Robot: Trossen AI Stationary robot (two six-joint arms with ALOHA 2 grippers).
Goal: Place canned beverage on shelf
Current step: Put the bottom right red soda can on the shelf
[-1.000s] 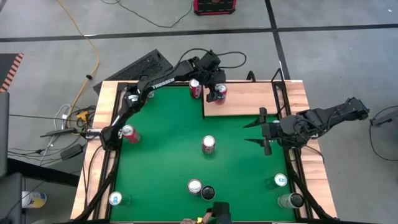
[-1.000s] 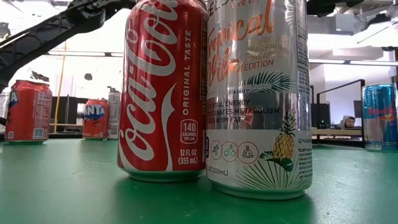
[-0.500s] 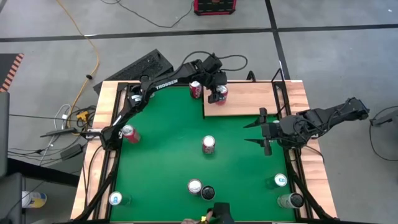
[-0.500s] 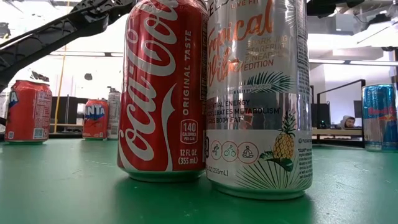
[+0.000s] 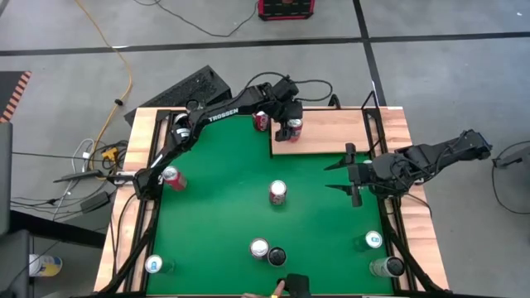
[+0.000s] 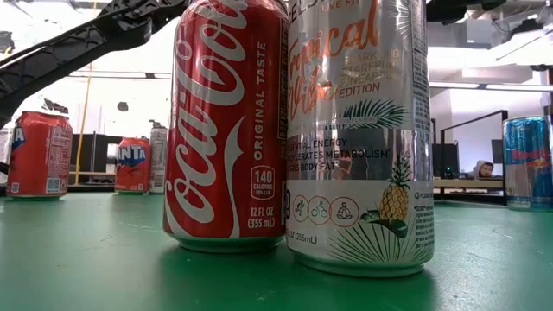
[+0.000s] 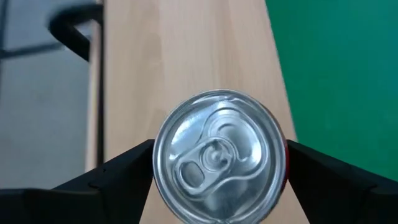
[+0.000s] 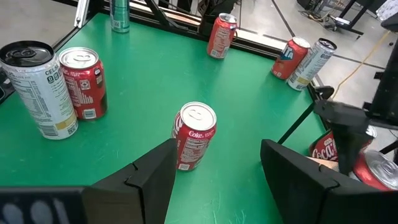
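A red can (image 7: 221,155) is flanked on the shelf (image 5: 327,132) by the left gripper (image 5: 288,127), fingers parted just beside it. The right gripper (image 5: 341,175) is held open, empty, over the table's right edge.

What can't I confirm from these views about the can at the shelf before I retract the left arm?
- Can base on the shelf: hidden in the left wrist view by the can's own top.
- Can's side in the high view: the left end effector covers part of it.
- Low view: two near cans block the shelf.
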